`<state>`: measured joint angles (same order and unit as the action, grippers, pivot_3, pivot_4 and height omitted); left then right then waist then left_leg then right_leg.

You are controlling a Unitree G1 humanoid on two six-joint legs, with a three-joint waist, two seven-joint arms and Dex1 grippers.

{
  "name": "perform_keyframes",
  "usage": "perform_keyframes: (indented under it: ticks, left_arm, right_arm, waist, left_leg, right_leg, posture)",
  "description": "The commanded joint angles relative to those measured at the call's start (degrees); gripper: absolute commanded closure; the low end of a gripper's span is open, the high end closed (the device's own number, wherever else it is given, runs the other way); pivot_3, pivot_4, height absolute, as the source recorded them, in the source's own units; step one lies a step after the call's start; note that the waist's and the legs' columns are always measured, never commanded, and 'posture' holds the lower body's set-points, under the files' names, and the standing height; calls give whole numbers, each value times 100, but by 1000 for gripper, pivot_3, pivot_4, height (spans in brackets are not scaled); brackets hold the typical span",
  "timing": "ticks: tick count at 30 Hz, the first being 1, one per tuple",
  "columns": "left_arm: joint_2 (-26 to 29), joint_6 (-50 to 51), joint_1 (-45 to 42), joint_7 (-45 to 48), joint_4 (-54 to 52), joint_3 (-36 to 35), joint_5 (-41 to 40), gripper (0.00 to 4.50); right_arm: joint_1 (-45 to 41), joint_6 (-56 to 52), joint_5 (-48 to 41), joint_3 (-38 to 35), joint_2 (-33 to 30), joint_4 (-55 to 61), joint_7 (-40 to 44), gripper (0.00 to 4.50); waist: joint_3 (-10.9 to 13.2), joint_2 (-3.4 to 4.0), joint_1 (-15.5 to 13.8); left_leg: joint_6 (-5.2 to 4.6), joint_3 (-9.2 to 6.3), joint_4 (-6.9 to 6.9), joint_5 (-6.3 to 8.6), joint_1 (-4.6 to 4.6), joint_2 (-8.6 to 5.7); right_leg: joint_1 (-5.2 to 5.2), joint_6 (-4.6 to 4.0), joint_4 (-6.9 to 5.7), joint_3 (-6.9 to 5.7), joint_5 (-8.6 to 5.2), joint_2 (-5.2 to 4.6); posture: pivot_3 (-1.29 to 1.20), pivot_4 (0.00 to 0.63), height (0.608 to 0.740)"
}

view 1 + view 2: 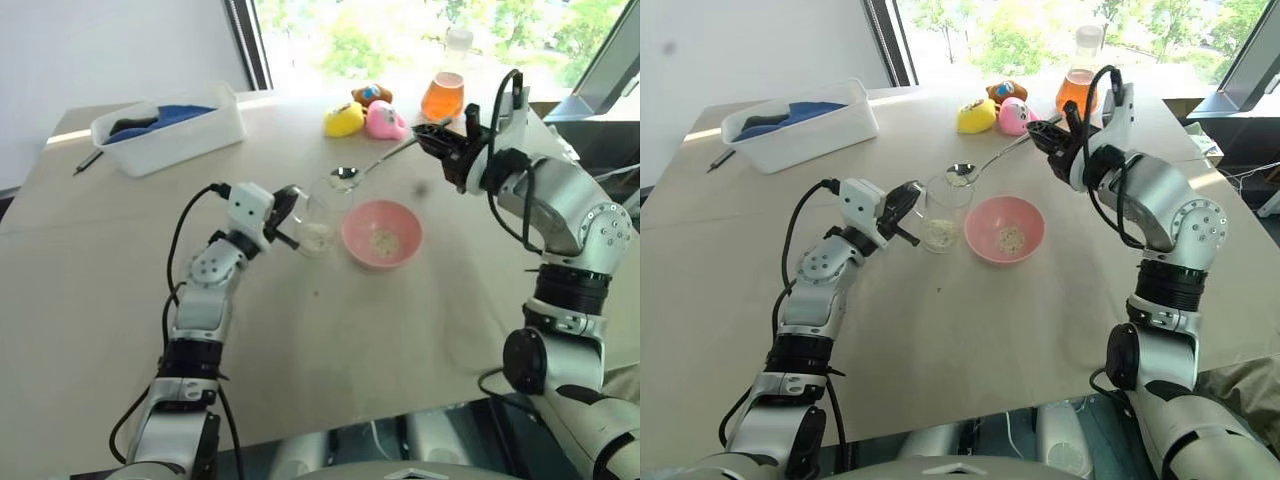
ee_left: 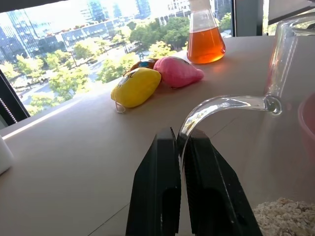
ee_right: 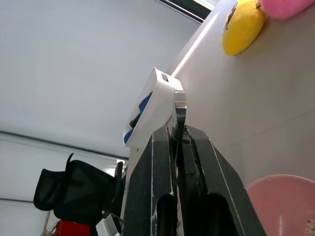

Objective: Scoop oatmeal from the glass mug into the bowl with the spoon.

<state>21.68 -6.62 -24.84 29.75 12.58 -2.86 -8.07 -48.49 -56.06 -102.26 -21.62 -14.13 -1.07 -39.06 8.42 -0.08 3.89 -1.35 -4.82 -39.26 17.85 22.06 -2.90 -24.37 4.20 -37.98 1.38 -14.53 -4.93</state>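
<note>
While my left gripper [image 2: 179, 142] pinches the glass mug [image 1: 943, 212] by its handle beside the bowl [image 1: 1005, 229], my right gripper [image 1: 1048, 137] clamps the spoon [image 1: 985, 163], its tip over the mug's rim. Oatmeal [image 1: 936, 236] lies in both. Behind stand a yellow toy [image 1: 975, 117], a pink toy [image 1: 1014, 116], an orange flask [image 1: 1081, 90]; a white tub [image 1: 800, 125] sits well apart.
</note>
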Motion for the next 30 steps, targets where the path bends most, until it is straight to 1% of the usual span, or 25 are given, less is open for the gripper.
perform_keyframes:
  ticks: [1, 6, 10, 14, 16, 19, 21, 23, 25, 30]
  left_arm:
    - [134, -155, -36, -31, -5, -207, -30, 4334]
    - [213, -136, 21, -111, 5, -341, -48, 4334]
    - [263, -67, 83, -191, -80, -437, -64, 4334]
    - [315, -2, 153, -281, -138, -546, -49, 4334]
    - [321, 22, 160, -311, -167, -556, -53, 4334]
    - [332, 52, 199, -337, -273, -538, -35, 4334]
    - [319, 89, 234, -359, -340, -530, -31, 4334]
    - [305, 126, 269, -385, -403, -519, -28, 4334]
    - [298, 156, 311, -406, -490, -479, -4, 4334]
    - [288, 230, 410, -410, -678, -392, 34, 4334]
  right_arm:
    - [88, 78, -303, 52, -390, 265, 133, 4500]
    - [290, -48, -284, 237, -982, 414, 504, 4500]
    - [334, -200, -44, 429, -1384, 438, 946, 4500]
    - [362, -497, 947, 967, -1843, 715, 1811, 4500]
    - [334, -518, 1352, 1179, -1936, 838, 2198, 4500]
    - [224, -438, 2467, 1714, -2288, 1194, 3111, 4500]
    - [159, -365, 3011, 2015, -2418, 1436, 3595, 4500]
    - [96, -248, 3624, 2415, -2600, 1791, 4138, 4500]
    - [25, -8, 4452, 2947, -2905, 2193, 4763, 4500]
    - [-29, 191, 5238, 3216, -3034, 2565, 5584, 4500]
  waist:
    - [0, 0, -2]
    - [0, 0, 3]
    - [0, 0, -1]
    - [0, 0, -4]
    - [0, -1, -11]
    - [0, -1, -33]
    - [0, -1, -46]
    - [0, -1, -54]
    - [-1, -1, -68]
    - [-1, -3, -146]
  left_leg:
    - [0, 0, 0, 0, 0, 0]
    - [-1, 4, 0, 0, 0, 2]
    - [-1, 6, 0, 0, -1, 3]
    - [-2, 6, 0, 1, -1, 4]
    - [-2, 6, 0, 1, -1, 4]
    - [-2, 6, -2, 1, 0, 4]
    - [-2, 4, -2, 1, 1, 4]
    - [-2, 4, -2, 1, 2, 4]
    - [-2, 3, -2, 1, 2, 4]
    - [-2, 2, -3, 1, 3, 3]
  right_leg:
    - [0, 0, 0, 0, 0, 0]
    - [0, 0, 0, 4, 0, 0]
    - [0, 0, -1, 6, 0, 1]
    - [0, 1, 0, 7, 0, 0]
    - [0, 0, 0, 6, 0, 0]
    - [0, 1, 0, 6, 1, 0]
    - [0, 1, 2, 5, 0, 0]
    - [-1, 1, 3, 5, 0, 0]
    - [-2, 1, 3, 4, 0, 0]
    - [-3, 1, 5, 3, 1, -2]
  posture:
    - [0, 150, 740]
    - [0, 150, 740]
    - [0, 150, 740]
    - [0, 150, 740]
    - [0, 150, 740]
    - [0, 150, 740]
    - [0, 150, 740]
    - [0, 150, 740]
    - [0, 150, 740]
    - [0, 150, 740]
